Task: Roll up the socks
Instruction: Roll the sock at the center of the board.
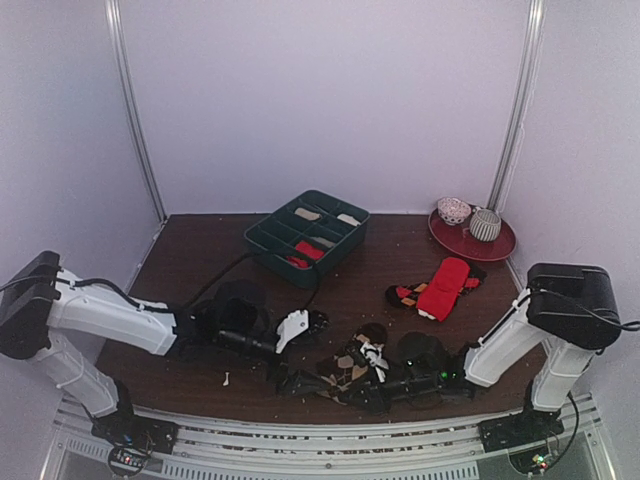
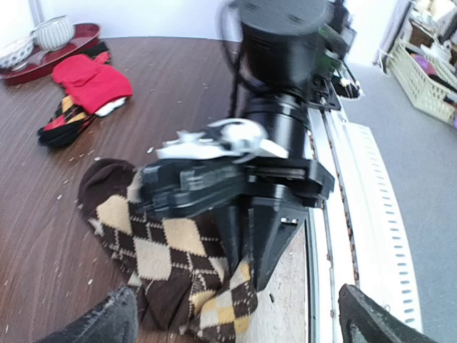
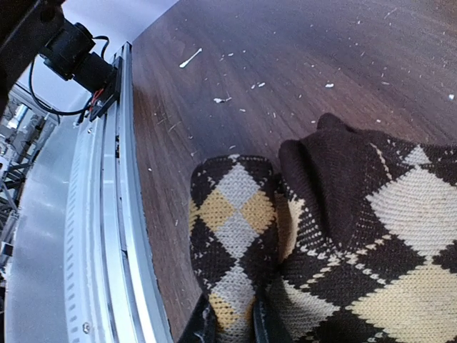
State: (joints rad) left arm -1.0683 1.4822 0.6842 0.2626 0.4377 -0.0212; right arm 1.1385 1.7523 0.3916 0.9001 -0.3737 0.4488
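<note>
A dark brown sock with tan argyle diamonds [image 1: 352,366] lies bunched at the near table edge, between both grippers. My right gripper [image 1: 368,388] is shut on a folded end of it. In the right wrist view the fingers [image 3: 207,325] pinch the argyle fold [image 3: 239,236], with my right gripper [image 3: 234,325] at the bottom edge. My left gripper [image 1: 302,380] is open just left of the sock. In the left wrist view its fingers [image 2: 107,321] stand wide apart, and the left gripper [image 2: 235,311] frames the sock [image 2: 164,250]. No bright red pair with white striped cuffs shows plainly.
A plain red sock lies over a dark red-marked one [image 1: 440,285] at right centre, also in the left wrist view [image 2: 93,82]. A green divided bin [image 1: 262,240] at the back holds a red item [image 1: 308,252]. A red plate [image 1: 497,248] carries two bowls. The metal rail [image 3: 107,236] runs along the near edge.
</note>
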